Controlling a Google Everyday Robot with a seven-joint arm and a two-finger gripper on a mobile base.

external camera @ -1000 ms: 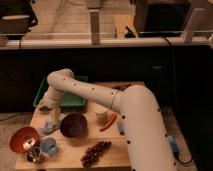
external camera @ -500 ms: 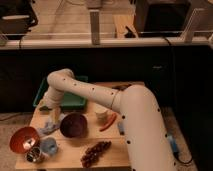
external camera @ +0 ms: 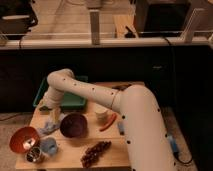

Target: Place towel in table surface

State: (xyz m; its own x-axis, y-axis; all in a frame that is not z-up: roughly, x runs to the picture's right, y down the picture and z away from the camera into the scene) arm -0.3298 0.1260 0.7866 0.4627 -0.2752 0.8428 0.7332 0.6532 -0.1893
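Hand (external camera: 54, 116) low over pale blue towel (external camera: 46, 128) on desk (external camera: 70, 150), beside purple bowl (external camera: 74, 125); grip state cannot be told.

Wood table (external camera: 67, 158). Gripper (external camera: 54, 119) low over its left part. Green tray (external camera: 75, 102) just behind gripper. Pale blue towel (external camera: 46, 128) on tabletop at gripper. Purple bowl (external camera: 74, 125) just beside, picture-right. Orange bowl (external camera: 23, 139), metal can (external camera: 34, 155) and blue cup (external camera: 49, 146) nearer camera. White cup (external camera: 101, 111) and red pepper (external camera: 108, 122) further right. Grapes (external camera: 95, 152) front-right.
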